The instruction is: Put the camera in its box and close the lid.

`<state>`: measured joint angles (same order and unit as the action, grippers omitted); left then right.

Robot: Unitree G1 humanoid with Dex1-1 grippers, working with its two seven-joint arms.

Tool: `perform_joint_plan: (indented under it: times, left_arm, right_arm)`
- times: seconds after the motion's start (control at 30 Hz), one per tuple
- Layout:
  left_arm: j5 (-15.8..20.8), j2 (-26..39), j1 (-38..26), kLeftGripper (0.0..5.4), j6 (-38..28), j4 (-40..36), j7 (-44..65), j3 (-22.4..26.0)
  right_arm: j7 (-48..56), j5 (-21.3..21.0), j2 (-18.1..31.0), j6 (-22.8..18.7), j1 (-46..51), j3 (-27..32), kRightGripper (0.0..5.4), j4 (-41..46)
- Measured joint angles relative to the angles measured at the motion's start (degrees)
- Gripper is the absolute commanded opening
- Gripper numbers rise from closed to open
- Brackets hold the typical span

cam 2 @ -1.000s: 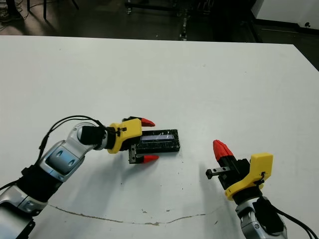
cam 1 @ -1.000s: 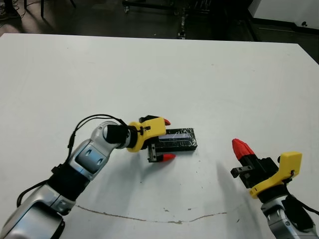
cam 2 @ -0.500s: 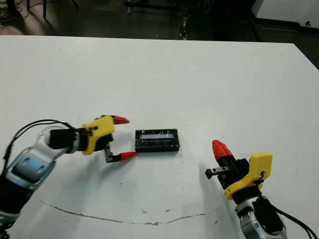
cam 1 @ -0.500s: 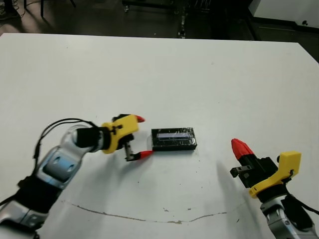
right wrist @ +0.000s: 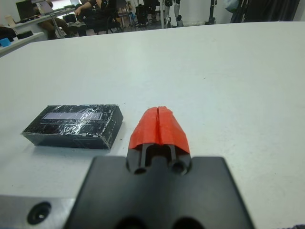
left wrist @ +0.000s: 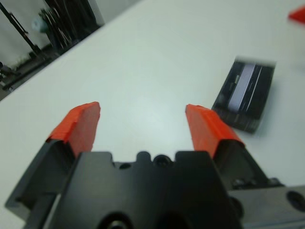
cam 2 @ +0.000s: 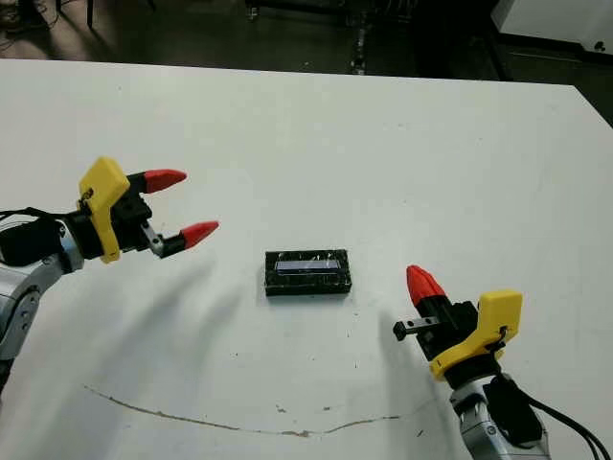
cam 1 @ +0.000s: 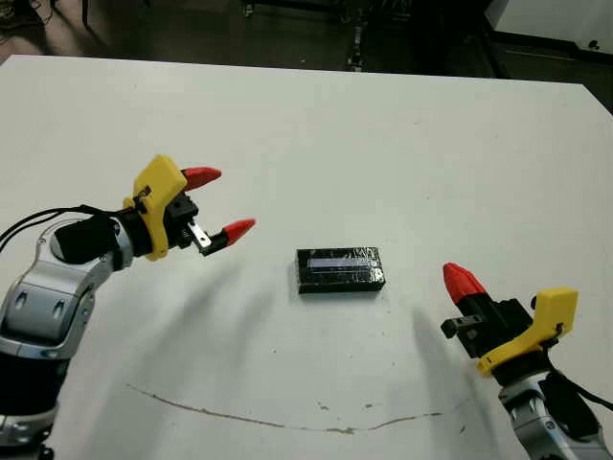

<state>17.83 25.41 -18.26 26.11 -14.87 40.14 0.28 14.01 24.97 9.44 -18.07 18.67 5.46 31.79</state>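
Observation:
The closed box, glossy black and crinkled with a pale bluish strip on top, lies flat at the table's middle. It also shows in the wrist views. The camera is hidden or out of view. My left gripper (cam 1: 222, 201) hovers open and empty well to the left of the box, its red fingertips (left wrist: 83, 119) spread wide. My right gripper (cam 1: 462, 281) is shut on nothing, low near the front right, pointing past the box and a short gap from it.
A thin dark scratch line (cam 1: 287, 422) runs across the white table (cam 1: 402, 144) near the front edge. Beyond the far edge is a dark floor with equipment stands (cam 1: 354, 29). In the right wrist view, seated people (right wrist: 95, 12) show far behind the table.
My left gripper has pulled away from the box, moving left and up, and stays open. The box rests where it was. The right arm has not moved.

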Motion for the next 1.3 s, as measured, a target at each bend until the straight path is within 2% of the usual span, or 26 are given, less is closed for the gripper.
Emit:
perform_joint_plan:
  times: [0.2, 0.37, 0.57, 0.87, 1.07, 1.3]
  left_arm:
    - [3.56, -8.8, 0.82, 2.87, -0.05, -4.39, -7.5, -0.55]
    - [5.51, -16.07, 1.73, 2.13, 0.83, -7.52, -12.98, -4.28]
    - [5.09, -21.95, 2.09, 1.34, 1.87, -7.52, -18.26, -10.01]
    - [2.72, -26.34, 5.25, 0.05, 1.46, -1.38, -20.38, -17.66]
    - [0.94, -26.34, 7.44, 0.02, 0.95, 0.55, -20.44, -20.11]
    - [0.93, -27.3, 11.61, 0.02, 4.81, 1.03, -23.05, -20.92]
  right_arm:
    - [0.02, 0.15, 0.0, -0.01, -0.15, 0.03, 0.0, -0.01]
    - [-0.06, 0.02, 0.01, -0.01, -0.14, 0.03, 0.0, -0.01]
    - [-0.07, -0.47, 0.02, 0.01, -0.07, 0.03, 0.0, 0.0]
    - [0.13, -1.13, 0.01, 0.16, 0.13, 0.02, 0.0, -0.02]
    - [0.15, -1.94, 0.03, 0.17, 0.25, -0.02, 0.0, -0.01]
    - [0.45, -2.26, -0.03, 0.66, 0.25, -0.15, 0.0, -0.12]
